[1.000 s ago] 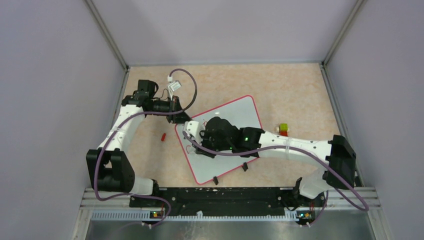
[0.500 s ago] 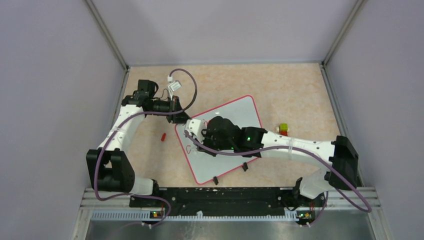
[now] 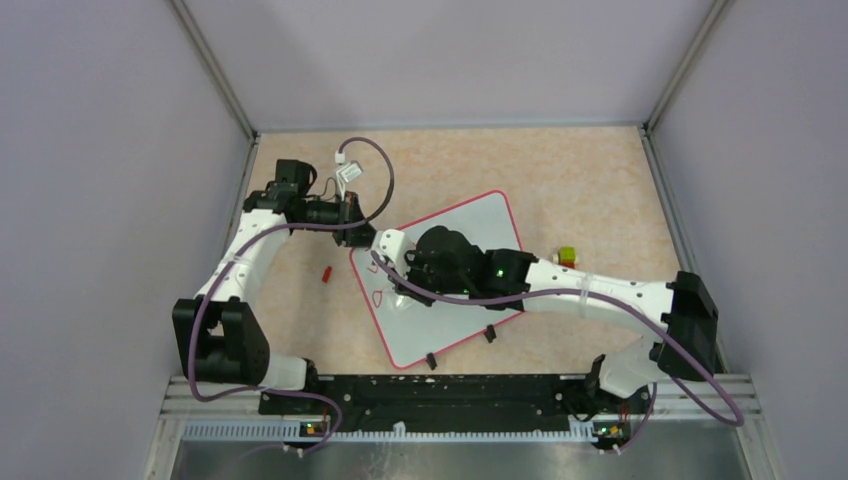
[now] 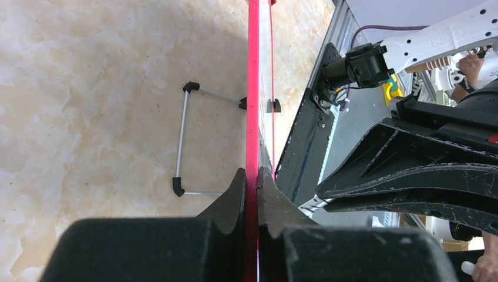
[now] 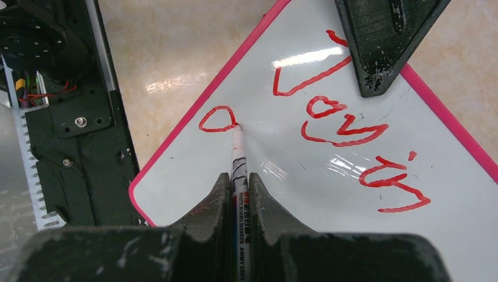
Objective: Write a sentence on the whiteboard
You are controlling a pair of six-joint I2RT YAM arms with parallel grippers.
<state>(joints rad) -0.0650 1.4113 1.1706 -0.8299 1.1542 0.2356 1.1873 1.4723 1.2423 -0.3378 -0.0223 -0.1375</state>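
The whiteboard [image 3: 473,226] lies slanted on the table, white with a red-pink frame. My left gripper [image 4: 252,175] is shut on its frame edge at the far left corner [image 3: 353,224]. My right gripper [image 5: 238,179] is shut on a white board marker [image 5: 238,154], and the marker's red tip touches the whiteboard [image 5: 188,176] at a small red loop [image 5: 217,119]. The sentence [image 5: 343,120] shows as red handwritten strokes in two lines beyond the tip. In the top view my right wrist [image 3: 445,262] covers most of the writing.
A small red cap [image 3: 326,272] lies on the table left of the board. A yellow-green and red block [image 3: 567,258] sits to its right. Black wire legs [image 3: 489,335] stick out under the board's near edge, one leg [image 4: 182,147] showing beneath. The black base rail [image 3: 450,392] runs along the near edge.
My right wrist has shifted a little toward the far side across the board with the marker. The left arm and the board have stayed put.
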